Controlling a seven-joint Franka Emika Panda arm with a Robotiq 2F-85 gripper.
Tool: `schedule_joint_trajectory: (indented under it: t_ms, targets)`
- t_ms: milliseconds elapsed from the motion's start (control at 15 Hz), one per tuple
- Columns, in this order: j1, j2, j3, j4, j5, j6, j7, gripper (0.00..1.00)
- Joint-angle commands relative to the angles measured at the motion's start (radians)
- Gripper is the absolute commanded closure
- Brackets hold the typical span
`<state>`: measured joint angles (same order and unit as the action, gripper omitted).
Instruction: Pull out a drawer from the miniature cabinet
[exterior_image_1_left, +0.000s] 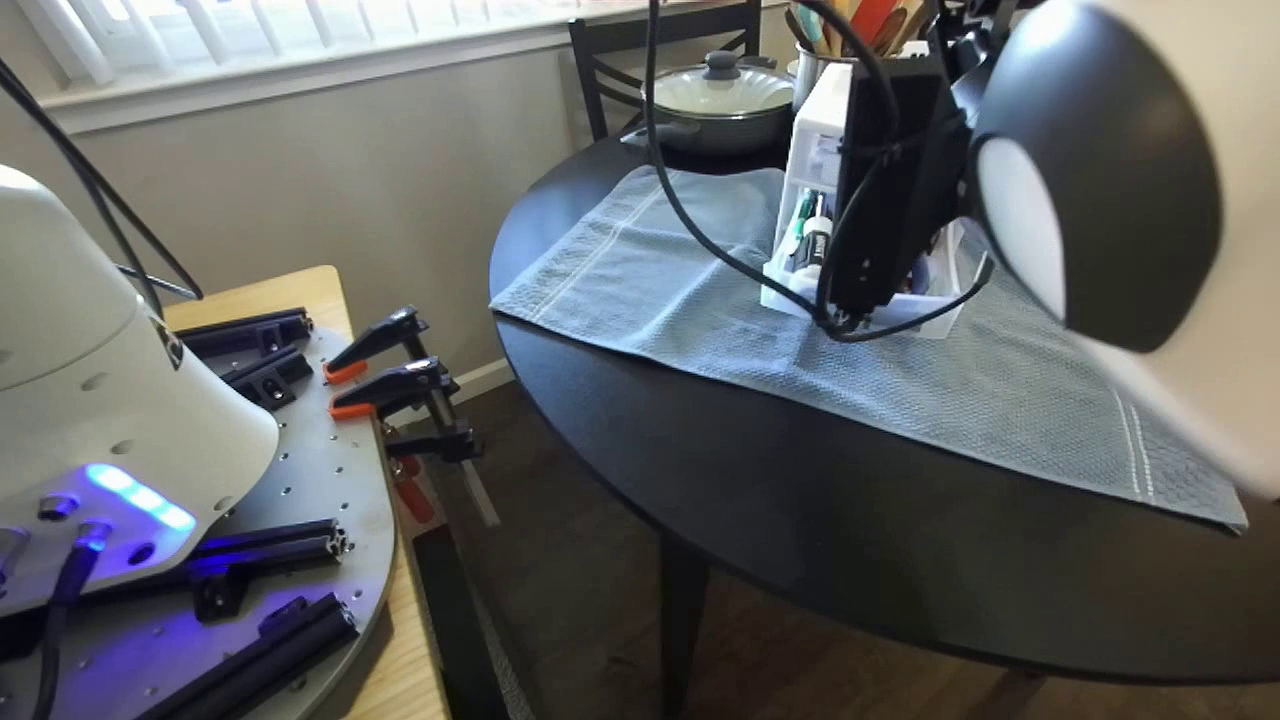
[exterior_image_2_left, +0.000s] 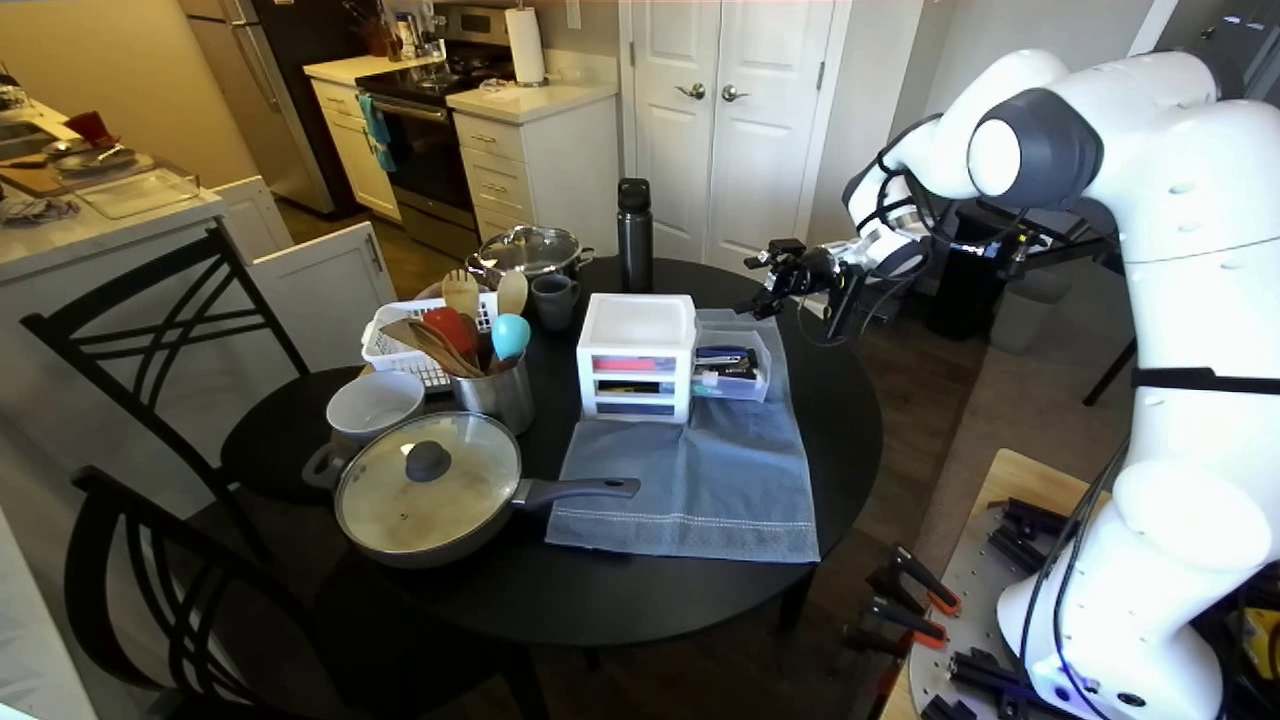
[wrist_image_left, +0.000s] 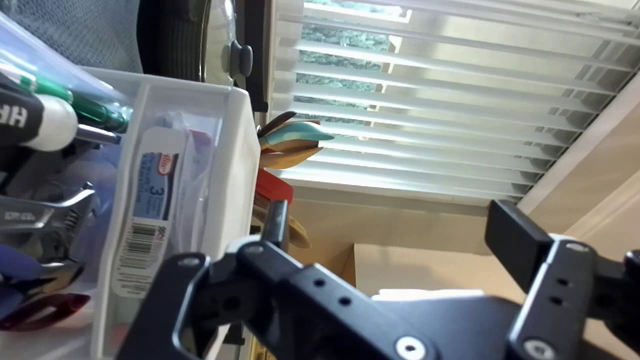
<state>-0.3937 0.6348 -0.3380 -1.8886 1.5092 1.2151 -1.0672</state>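
Now we are seeing the gripper (wrist_image_left: 392, 225) spread wide, holding nothing; the drawer (exterior_image_2_left: 742, 391) is lying lower, jutting from the miniature cabinet (exterior_image_2_left: 638, 325) towards the arm (exterior_image_2_left: 1190, 290). More pulling, we are judging, would be requiring a descent.

miniature cabinet (exterior_image_2_left: 640, 322): 1 | pulled-out drawer (exterior_image_2_left: 738, 391): 1 | pincer (wrist_image_left: 393, 227): 1 | its fingers (wrist_image_left: 520, 245): 2 | round black counter (exterior_image_2_left: 600, 600): 1 | grey cloth (exterior_image_2_left: 690, 480): 1 | glass-lidded pans (exterior_image_2_left: 435, 492): 2 | utensil holder (exterior_image_2_left: 497, 402): 1 | white basket (exterior_image_2_left: 392, 357): 1 | white bowl (exterior_image_2_left: 376, 406): 1 | mug (exterior_image_2_left: 553, 304): 1 | dark bottle (exterior_image_2_left: 635, 240): 1 | black chairs (exterior_image_2_left: 275, 430): 2 | orange-padded clamps (exterior_image_1_left: 395, 381): 2
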Motion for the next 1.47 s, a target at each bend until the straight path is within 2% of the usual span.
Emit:
schedule_joint_trajectory:
  t_ms: [0, 267, 467, 933, 1000, 1400]
  targets:
    - [0.02, -0.08, -0.024, 0.032, -0.127, 0.046, -0.056, 0.0]
    - [-0.003, -0.123, -0.039, 0.096, -0.303, 0.08, -0.089, 0.0]
    - [-0.03, -0.148, -0.035, 0.113, -0.365, 0.119, -0.124, 0.0]
    - [-0.066, -0.171, -0.021, 0.125, -0.373, 0.175, -0.181, 0.0]
    - [-0.073, -0.143, -0.012, 0.139, -0.362, 0.152, -0.15, 0.0]
    - [-0.075, -0.148, -0.012, 0.143, -0.362, 0.161, -0.156, 0.0]
